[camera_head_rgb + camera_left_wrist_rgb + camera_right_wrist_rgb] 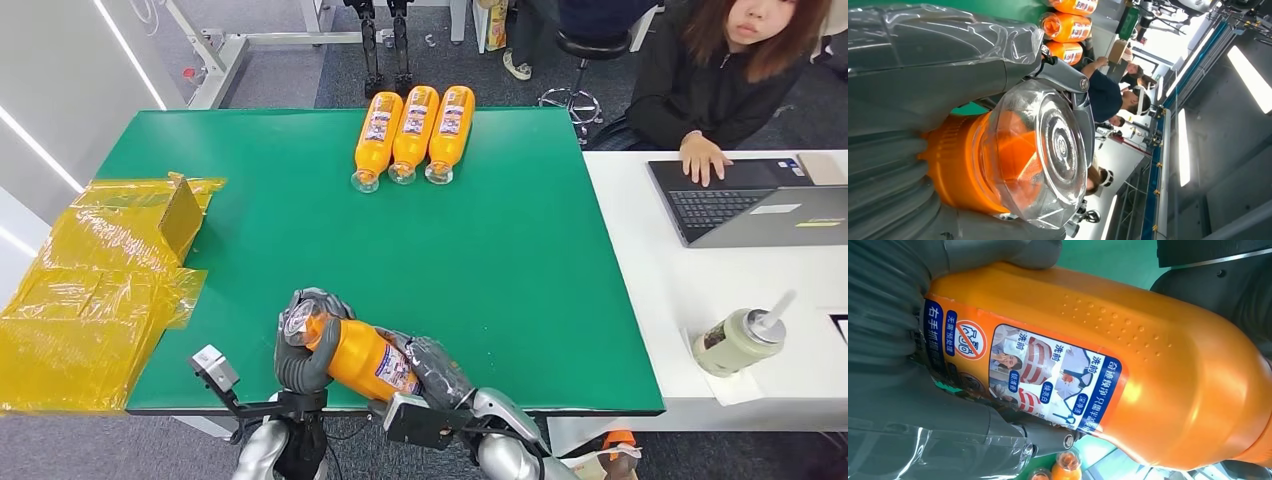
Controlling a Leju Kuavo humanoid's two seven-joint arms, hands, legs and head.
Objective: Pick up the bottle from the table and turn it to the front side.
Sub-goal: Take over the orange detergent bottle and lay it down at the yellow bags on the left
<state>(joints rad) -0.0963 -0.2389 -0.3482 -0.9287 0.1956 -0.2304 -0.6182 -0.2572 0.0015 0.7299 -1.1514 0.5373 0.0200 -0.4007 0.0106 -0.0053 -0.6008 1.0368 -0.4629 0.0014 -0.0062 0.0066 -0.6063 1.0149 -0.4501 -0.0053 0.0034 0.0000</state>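
An orange bottle [366,358] with a clear cap and a picture label lies tilted above the near edge of the green table [300,240], held between both hands. My left hand [303,352] wraps around its capped neck. My right hand [437,372] grips its base end. In the left wrist view the clear cap [1040,152] faces the camera with the left hand [923,65] around the neck. In the right wrist view the bottle [1148,375] shows its label [1048,375] with pictures and text, and the right hand [908,390] clasps it.
Three more orange bottles [412,135] lie side by side at the table's far edge. Yellow wrapping and a cardboard box [110,270] cover the left side. A person [735,80] sits at a white desk [660,290] with a laptop [750,200] and a cup [738,340].
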